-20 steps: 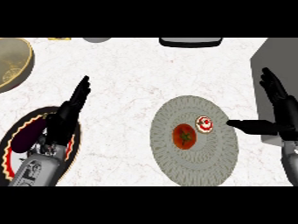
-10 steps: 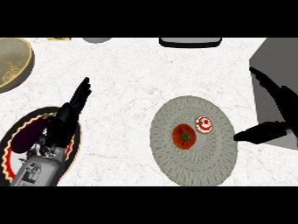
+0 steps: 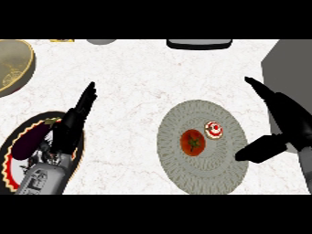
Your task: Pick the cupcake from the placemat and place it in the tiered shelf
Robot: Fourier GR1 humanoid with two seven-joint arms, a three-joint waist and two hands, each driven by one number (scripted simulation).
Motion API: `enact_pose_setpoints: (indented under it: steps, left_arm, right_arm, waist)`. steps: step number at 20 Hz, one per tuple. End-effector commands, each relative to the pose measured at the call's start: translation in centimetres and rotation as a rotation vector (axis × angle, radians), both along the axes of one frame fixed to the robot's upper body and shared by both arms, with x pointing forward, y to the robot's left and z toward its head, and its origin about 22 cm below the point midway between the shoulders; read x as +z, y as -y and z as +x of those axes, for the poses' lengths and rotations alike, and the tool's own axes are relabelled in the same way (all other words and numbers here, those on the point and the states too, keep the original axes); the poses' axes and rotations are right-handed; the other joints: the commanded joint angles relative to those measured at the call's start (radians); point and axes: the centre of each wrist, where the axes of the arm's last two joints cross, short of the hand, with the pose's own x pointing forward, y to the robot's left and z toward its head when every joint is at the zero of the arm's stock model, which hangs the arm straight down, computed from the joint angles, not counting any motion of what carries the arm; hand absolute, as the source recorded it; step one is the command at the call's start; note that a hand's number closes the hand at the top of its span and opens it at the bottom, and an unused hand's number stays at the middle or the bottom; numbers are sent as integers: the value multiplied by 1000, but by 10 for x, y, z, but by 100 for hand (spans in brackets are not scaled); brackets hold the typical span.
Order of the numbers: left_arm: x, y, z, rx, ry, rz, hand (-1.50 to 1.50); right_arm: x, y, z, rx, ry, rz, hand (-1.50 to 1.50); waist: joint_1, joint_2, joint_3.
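White marble counter: cupcake point(image 3: 213, 130) on the placemat point(image 3: 202, 171), mid-right, looks light and crushable; grasp its sides. Right hand point(image 3: 290, 123) beside it and left hand point(image 3: 74, 121) are both released.

We see a white marbled counter point(image 3: 145, 77) carrying a round grey placemat point(image 3: 202, 171) at lower right, a patterned plate point(image 3: 6, 155) lower left, a brass bowl point(image 3: 6, 66) upper left

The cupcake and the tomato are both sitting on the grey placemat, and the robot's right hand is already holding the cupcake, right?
Not quite. The head view shows the right hand open beside the placemat, not holding the cupcake. The cupcake and tomato do sit on the placemat.
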Motion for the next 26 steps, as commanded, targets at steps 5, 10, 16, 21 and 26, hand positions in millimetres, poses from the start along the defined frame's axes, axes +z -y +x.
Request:
enact_pose_setpoints:
  steps: [5,10,16,21,26]
  left_arm:
    - [22,2,20,-10,-13,-10,0]
    - [-5,-9,0,-3,-18,-12,0]
    - [-3,-8,-4,0,13,18,0]
    - [-5,5,2,-9,-2,-18,0]
    - [3,-1,-1,-3,-15,2,0]
  right_arm:
    - [-6,-28,-21,-22,13,-23,-150]
    - [-4,-34,-8,-43,24,-28,-150]
    - [-7,-39,4,-47,10,-21,-150]
    - [-35,-46,-6,-44,-8,-60,-150]
    - [-38,-46,-2,-70,-13,-57,-150]
  waist:
    - [-2,1,1]
    - [2,1,1]
    - [3,1,1]
    - [0,1,1]
    - [1,1,1]
